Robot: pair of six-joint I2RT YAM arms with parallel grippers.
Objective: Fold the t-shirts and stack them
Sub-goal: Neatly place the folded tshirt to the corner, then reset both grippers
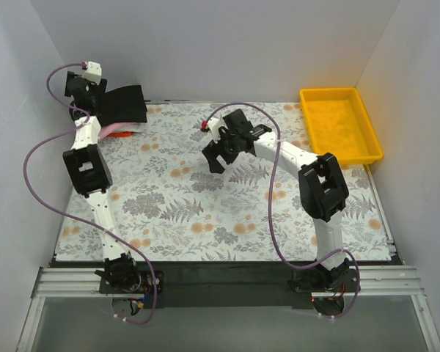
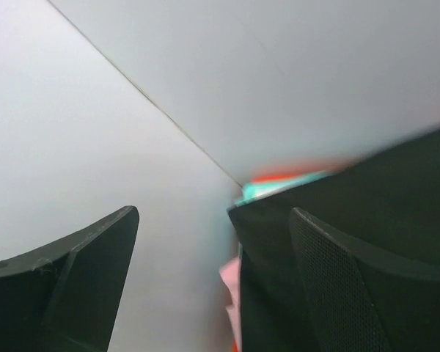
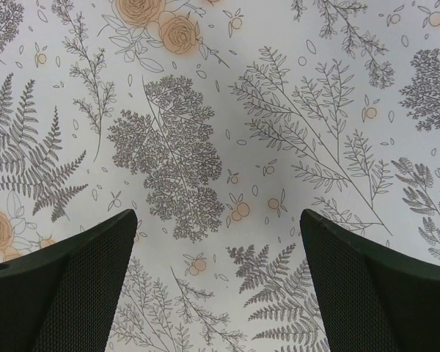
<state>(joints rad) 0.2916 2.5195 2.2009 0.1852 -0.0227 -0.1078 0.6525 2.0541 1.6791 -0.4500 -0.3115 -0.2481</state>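
Left gripper (image 2: 214,216): jaws wide, nothing clamped between the fingers (image 2: 73,279). In the left wrist view the black t-shirt (image 2: 352,198) fills the right half of the frame behind the right-hand finger, and its edge pokes into the gap between the two (can't tell if cloth touches the pad). Past that edge there's a sliver of pale blue shirt (image 2: 279,188) and an orange-red shirt (image 2: 293,174) at frame centre, plus a pink t-shirt (image 2: 231,282) at the bottom centre. The bare grey wall (image 2: 132,95) takes up the rest. In the top view the left gripper (image 1: 97,97) sits in the upper left of the frame, hard against the black t-shirt (image 1: 125,106), which stands up off the table as a dark flap with pink and orange-red cloth (image 1: 117,130) showing just under it. Right gripper (image 3: 216,216): jaws also wide, empty, looking down at a slant at the floral tablecloth (image 3: 205,110). In the top view the right gripper (image 1: 218,155) hangs over the middle of the table, well apart from the shirts. Yellow tray (image 1: 367,117) is in the upper right of the frame.
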